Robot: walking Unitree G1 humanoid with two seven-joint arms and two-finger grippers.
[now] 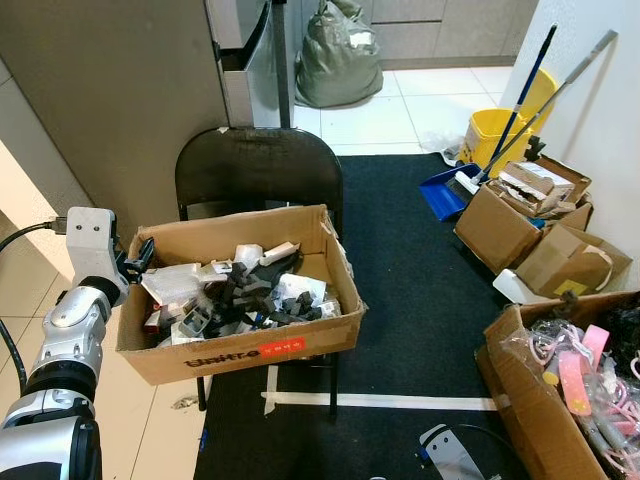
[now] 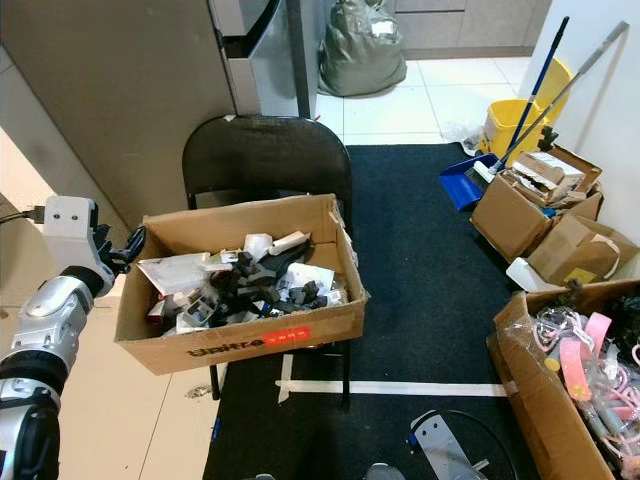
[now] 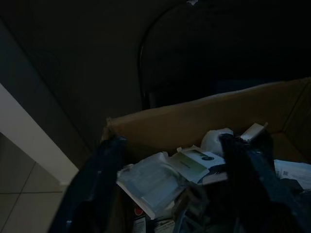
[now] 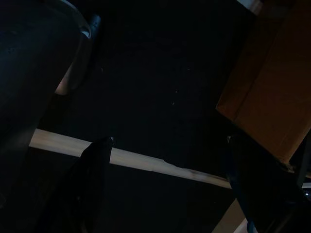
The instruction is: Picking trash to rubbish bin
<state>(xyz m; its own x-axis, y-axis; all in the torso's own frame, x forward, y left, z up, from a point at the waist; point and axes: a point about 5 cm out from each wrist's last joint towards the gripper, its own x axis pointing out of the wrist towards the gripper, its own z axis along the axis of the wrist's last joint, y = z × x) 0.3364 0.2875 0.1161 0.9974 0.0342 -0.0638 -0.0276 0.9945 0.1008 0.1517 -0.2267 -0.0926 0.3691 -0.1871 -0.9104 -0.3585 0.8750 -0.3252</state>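
Trash (image 1: 245, 292) heaped in cardboard box (image 1: 250, 352) (on chair (image 1: 258, 165)); left gripper (image 1: 137, 258) fingers apart at its rim.

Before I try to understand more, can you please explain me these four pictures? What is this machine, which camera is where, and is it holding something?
This is a walking humanoid robot with two silver arms, each ending in a two-fingered black claw. The two bright pictures come from the eyes of a camera on its head, looking down. The two dark ones come from cameras on its wrists.

In front stands a cardboard box full of mixed trash, resting on a black folding chair. The left claw is raised at the box's left edge; its wrist view shows open fingers with white packaging between them, not gripped. The right claw hangs open and empty over the dark carpet. More boxes and a yellow mop bucket stand to the right.
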